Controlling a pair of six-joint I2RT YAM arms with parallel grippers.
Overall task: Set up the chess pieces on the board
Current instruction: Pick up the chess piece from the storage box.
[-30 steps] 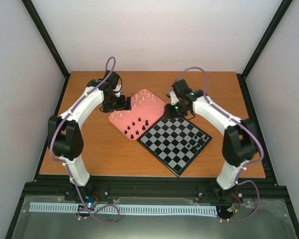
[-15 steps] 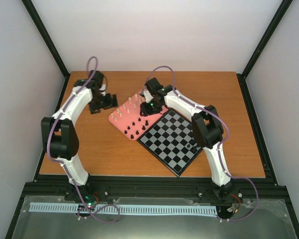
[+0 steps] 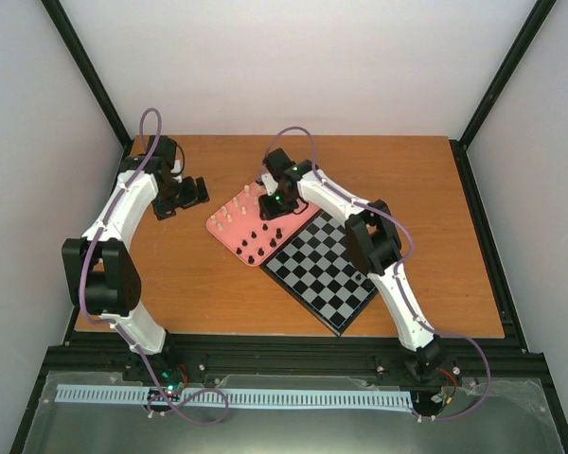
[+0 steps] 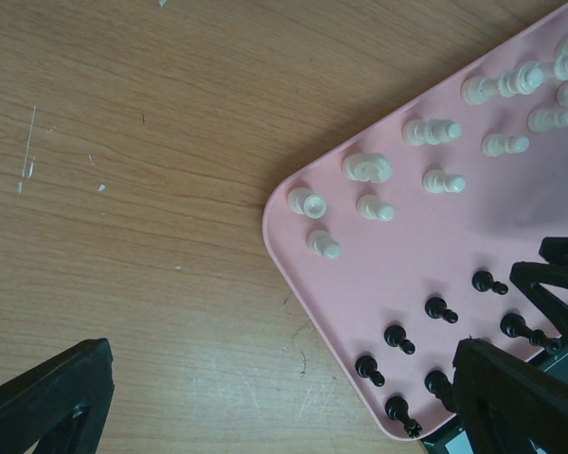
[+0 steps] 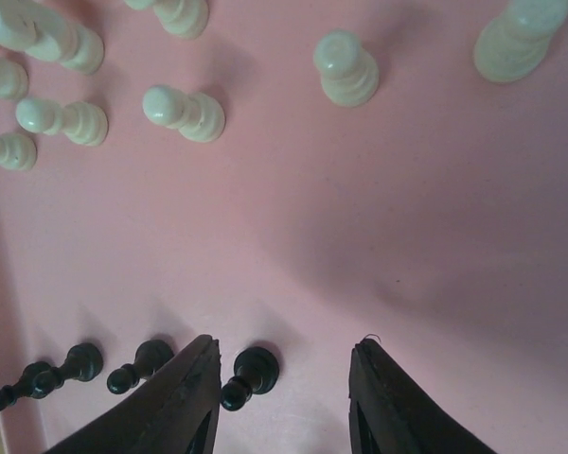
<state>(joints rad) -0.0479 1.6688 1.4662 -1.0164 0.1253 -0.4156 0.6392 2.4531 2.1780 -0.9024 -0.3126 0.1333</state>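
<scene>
Table [image 3: 426, 189]: orange-brown wood grain, set inside the enclosure
Tabletop marks [image 4: 26, 156]: a few pale scuffs, close up in the left wrist view
Back wall [image 3: 293, 66]: plain white panel
Left wall [image 3: 33, 189]: white
Right wall [image 3: 544, 236]: white
Frame posts [image 3: 85, 71]: black, one running into each back corner
Near edge: black rail [image 3: 293, 357], then a white slotted strip [image 3: 284, 398] over a grey metal sheet [image 3: 293, 430]
Light: soft and even, with faint shadows only

Chess pieces [image 3: 257, 234] on tray [image 3: 216, 228], just left of board [image 3: 327, 270]
</scene>
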